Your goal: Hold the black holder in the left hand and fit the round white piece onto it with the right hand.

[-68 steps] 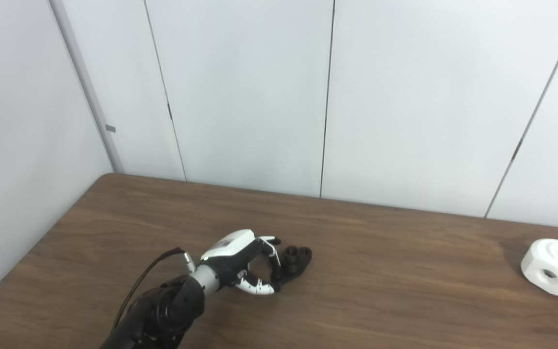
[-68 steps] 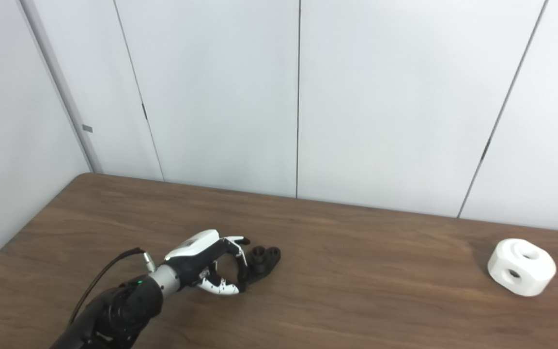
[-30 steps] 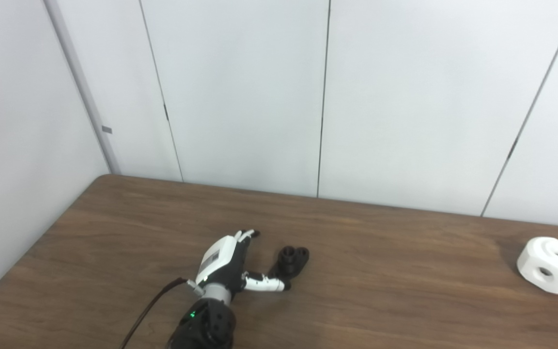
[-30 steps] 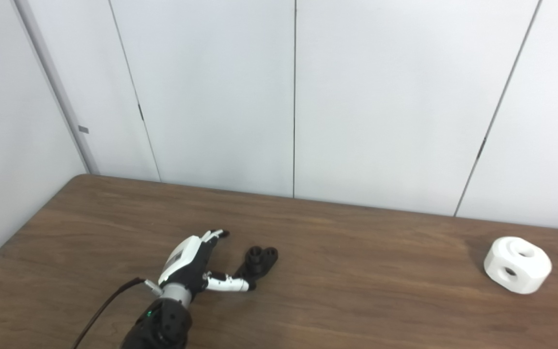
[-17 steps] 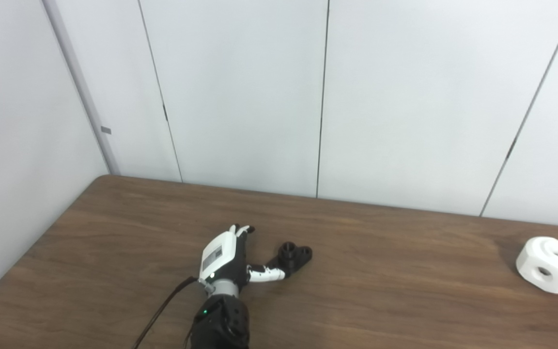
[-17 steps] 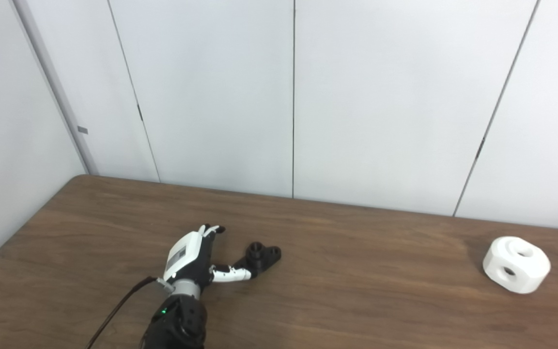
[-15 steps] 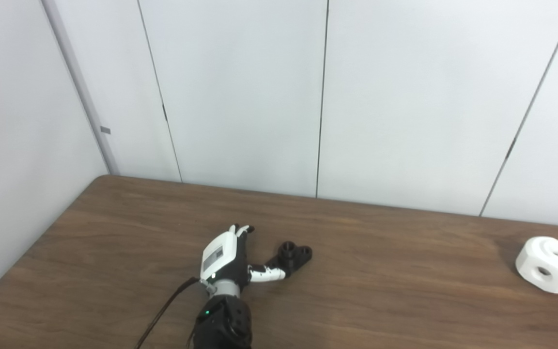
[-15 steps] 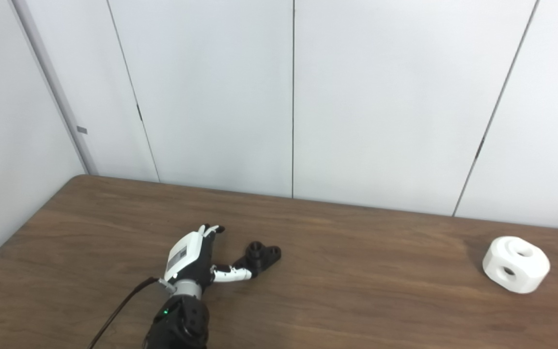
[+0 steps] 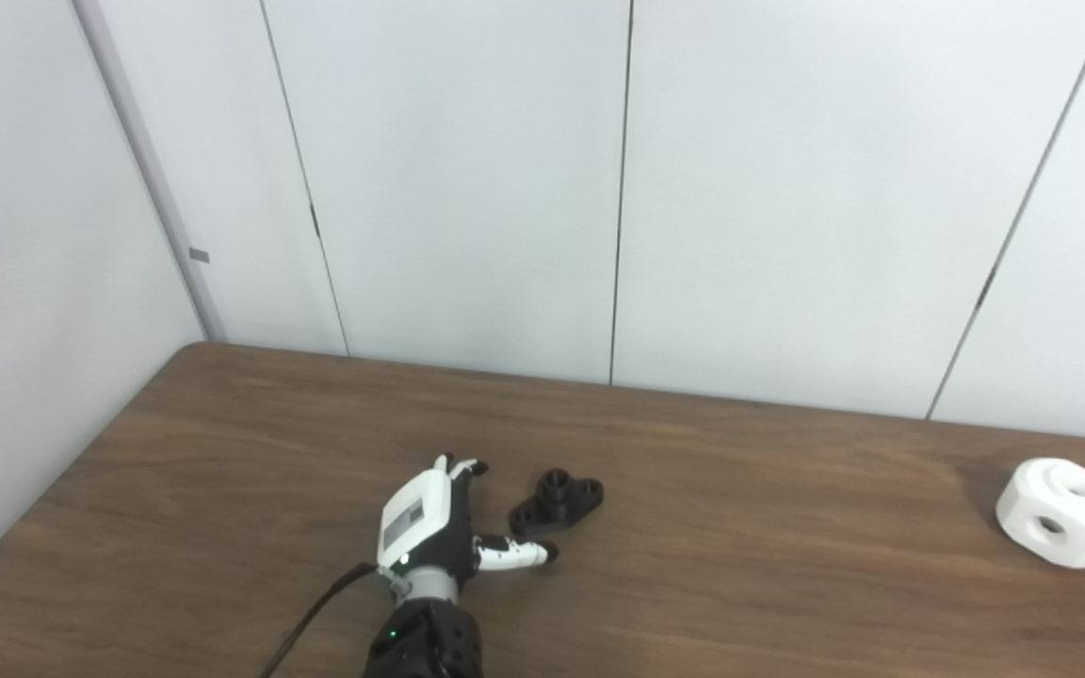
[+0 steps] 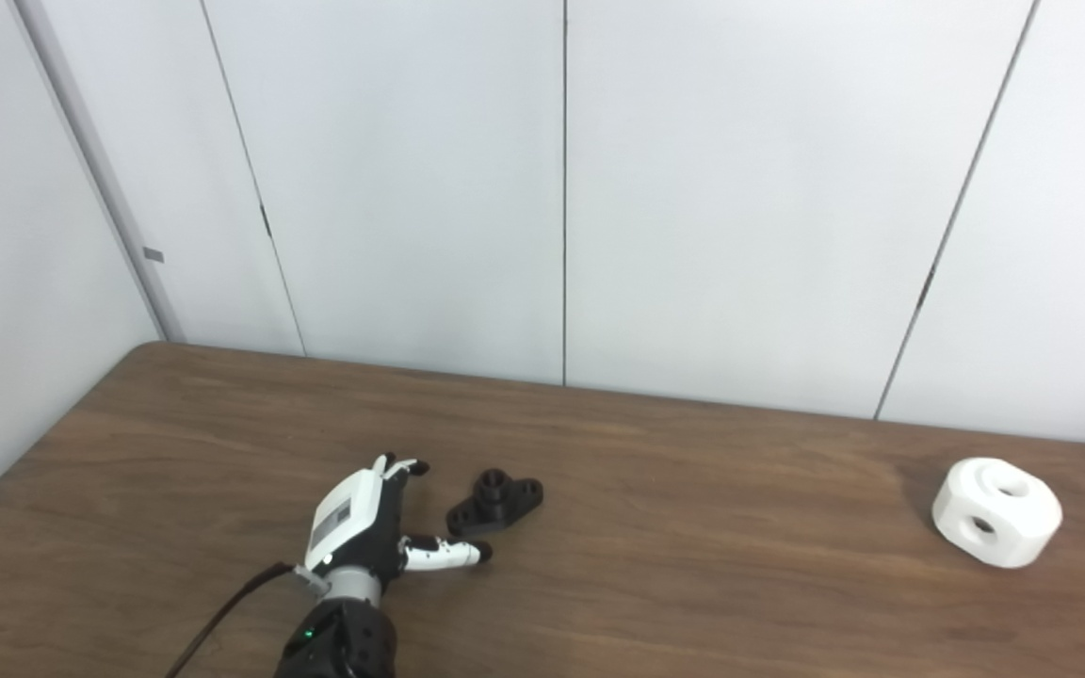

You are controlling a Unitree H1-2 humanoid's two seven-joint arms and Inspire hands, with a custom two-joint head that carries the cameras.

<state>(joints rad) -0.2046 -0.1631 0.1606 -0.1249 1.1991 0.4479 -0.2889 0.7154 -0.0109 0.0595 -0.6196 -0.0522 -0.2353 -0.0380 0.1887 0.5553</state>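
Brown wood grain is seen across the whole table (image 9: 787, 584), and on it the black holder (image 9: 557, 499) is lying flat, untouched, a little left of centre. Just to its left, the left hand (image 9: 429, 527) is held low over the tabletop with nothing in it: the fingers (image 9: 460, 466) are stretched forward, away from the camera, and the thumb (image 9: 514, 555) is thrown out sideways to the right, its dark tip stopping just in front of the holder's near end. A small gap is visible between thumb and holder in both head views, so no contact is being made. A green light is glowing on the wrist (image 10: 309, 634), and a dark cable (image 10: 222, 612) is trailing off toward the bottom edge.

Far out on the right side of the table, well apart from the holder, the round white piece (image 9: 1063, 512) is sitting on its own, holes showing in its top and side. White wall panels (image 9: 467, 179) are standing behind the table. No right hand is in shot.
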